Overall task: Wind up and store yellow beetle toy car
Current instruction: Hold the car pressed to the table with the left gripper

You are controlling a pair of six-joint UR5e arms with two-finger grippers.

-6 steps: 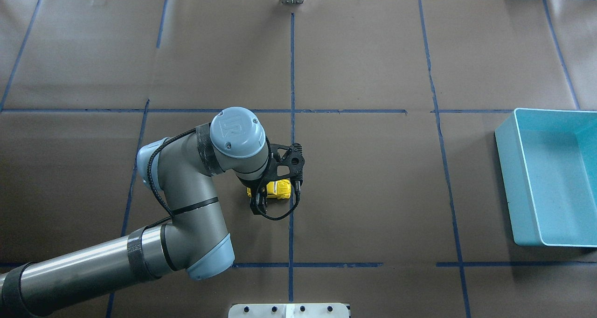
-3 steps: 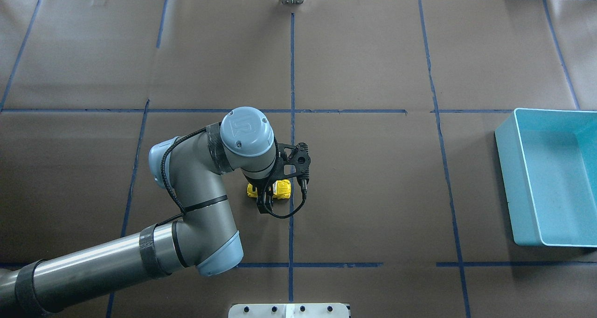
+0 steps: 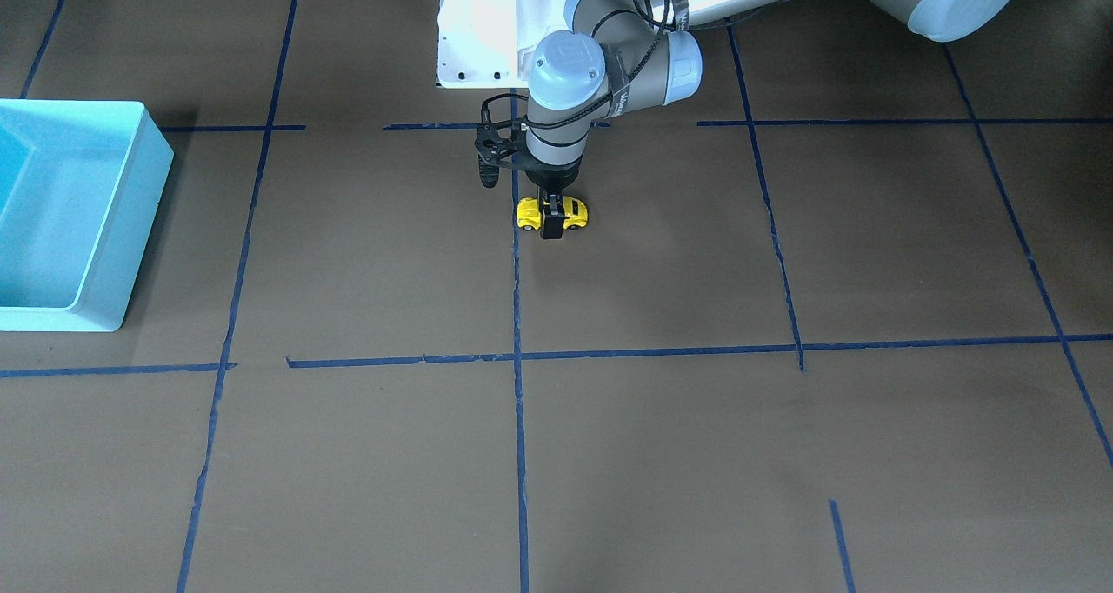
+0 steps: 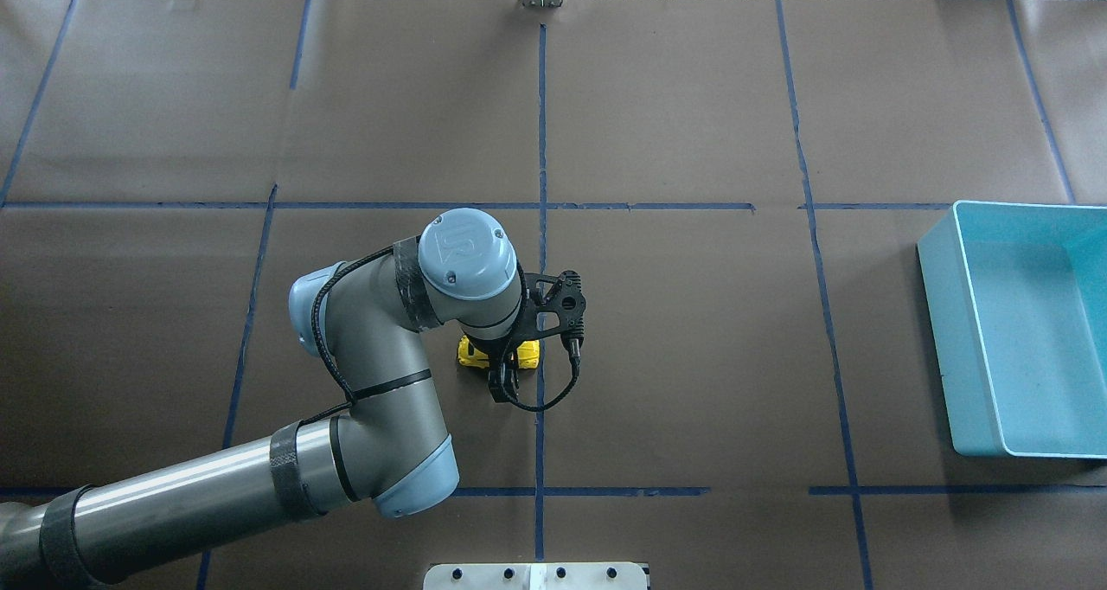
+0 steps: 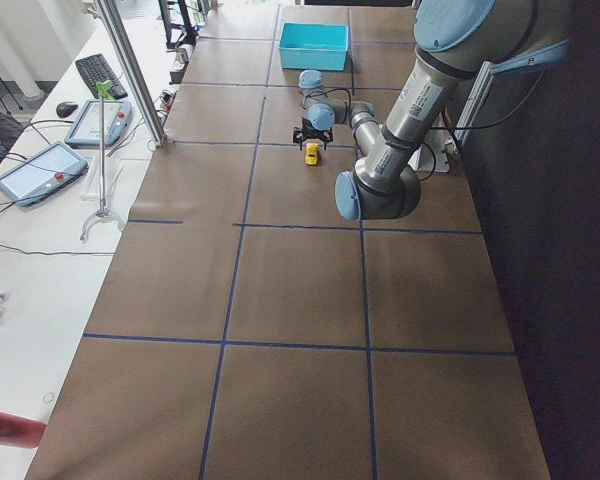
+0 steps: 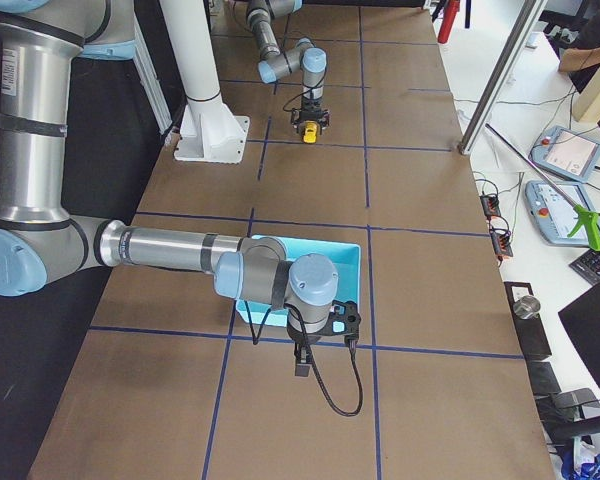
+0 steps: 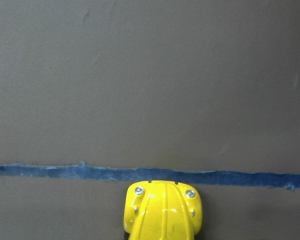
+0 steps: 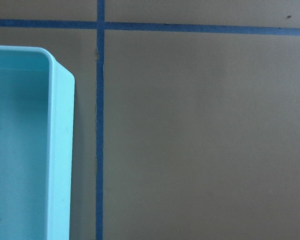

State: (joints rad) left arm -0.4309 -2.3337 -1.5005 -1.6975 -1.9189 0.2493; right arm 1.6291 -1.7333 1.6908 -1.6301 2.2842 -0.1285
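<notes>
The yellow beetle toy car stands on the brown table near the centre blue tape line, also in the front view and at the bottom of the left wrist view. My left gripper points straight down over the car's middle, one finger on each side of it; the jaws look open around it. My right gripper shows only in the exterior right view, low beside the turquoise bin; I cannot tell if it is open or shut.
The turquoise bin sits at the table's right end, its corner showing in the right wrist view. Blue tape lines grid the brown paper. A white mounting plate lies at the robot's base.
My left arm has moved slightly right and down, keeping the gripper over the car. The car has stayed in place.
</notes>
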